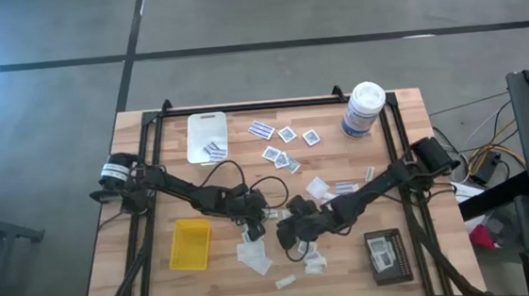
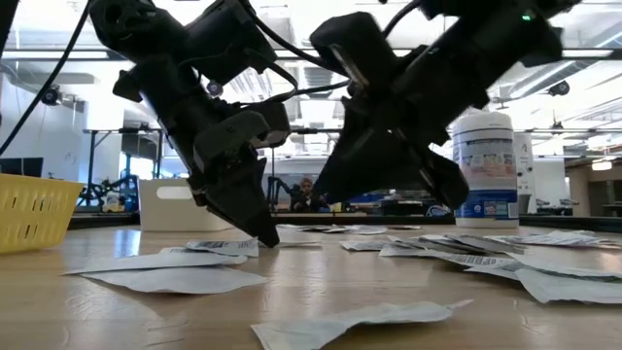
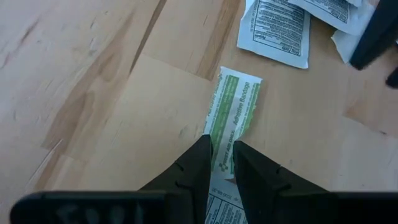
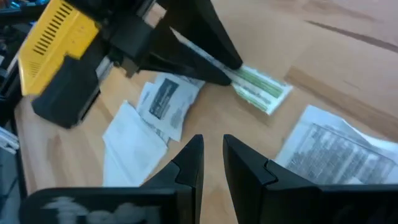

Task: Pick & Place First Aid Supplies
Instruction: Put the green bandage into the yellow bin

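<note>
Yellow tray (image 1: 189, 244): near the table's left front, just left of the left gripper.
White tray (image 1: 206, 136): at the back left, with a striped packet inside it.
Left gripper (image 3: 222, 151): low over the table's middle front, fingers close together over the near end of a green-and-white bandage packet (image 3: 234, 112). The packet's far end lies flat on the wood and juts out beyond the fingertips.
Left gripper, other views: in the right wrist view (image 4: 227, 73) its dark tips sit on that same green packet (image 4: 261, 88); in the low view (image 2: 258, 224) its tips reach down to the tabletop.
First aid supplies (image 1: 285, 148): scattered across the table's middle and back, with more pale packets in front of both grippers.
Right gripper (image 4: 212, 144): just right of the left gripper, fingers slightly apart with nothing between them, hovering over bare wood; the green packet lies ahead of its tips, apart from them.
Canister (image 1: 364, 109): upright at the back right.
Black tray (image 1: 387, 256): front right, holding a packet.
</note>
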`<control>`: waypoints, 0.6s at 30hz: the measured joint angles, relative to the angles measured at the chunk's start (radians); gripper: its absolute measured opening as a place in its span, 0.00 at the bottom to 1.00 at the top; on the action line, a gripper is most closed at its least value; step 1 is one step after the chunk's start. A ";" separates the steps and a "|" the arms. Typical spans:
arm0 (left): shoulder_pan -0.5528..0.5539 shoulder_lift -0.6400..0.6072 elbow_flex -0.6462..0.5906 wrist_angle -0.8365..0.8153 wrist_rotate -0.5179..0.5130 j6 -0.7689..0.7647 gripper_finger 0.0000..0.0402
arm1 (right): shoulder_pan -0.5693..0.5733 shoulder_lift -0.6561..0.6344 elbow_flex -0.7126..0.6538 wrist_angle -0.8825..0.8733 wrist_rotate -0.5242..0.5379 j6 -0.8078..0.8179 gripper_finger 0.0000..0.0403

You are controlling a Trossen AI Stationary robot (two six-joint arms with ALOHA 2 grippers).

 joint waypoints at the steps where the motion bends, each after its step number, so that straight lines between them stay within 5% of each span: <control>1: 0.000 0.000 0.000 0.000 0.000 -0.001 0.22 | -0.009 -0.002 0.007 -0.023 -0.007 0.005 0.15; 18: 0.000 0.000 -0.001 0.013 0.007 -0.059 0.22 | -0.116 0.091 0.108 -0.187 -0.159 0.079 0.27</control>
